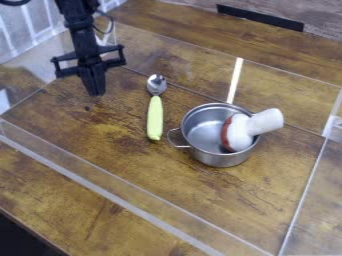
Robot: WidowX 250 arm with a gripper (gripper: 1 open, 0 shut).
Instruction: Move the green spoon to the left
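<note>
The green spoon [155,112] lies flat on the wooden table, its yellow-green handle toward the front and its round silver bowl toward the back. My black gripper [95,89] points straight down at the table to the left of the spoon, about a hand's width from the spoon's bowl. Its two fingers are pressed together into a single point with nothing between them. It does not touch the spoon.
A silver pot [207,134] with a white mushroom-like object [249,126] in it stands right of the spoon's handle. A thin pale stick [235,79] lies behind the pot. Clear plastic walls [80,178] fence in the table area.
</note>
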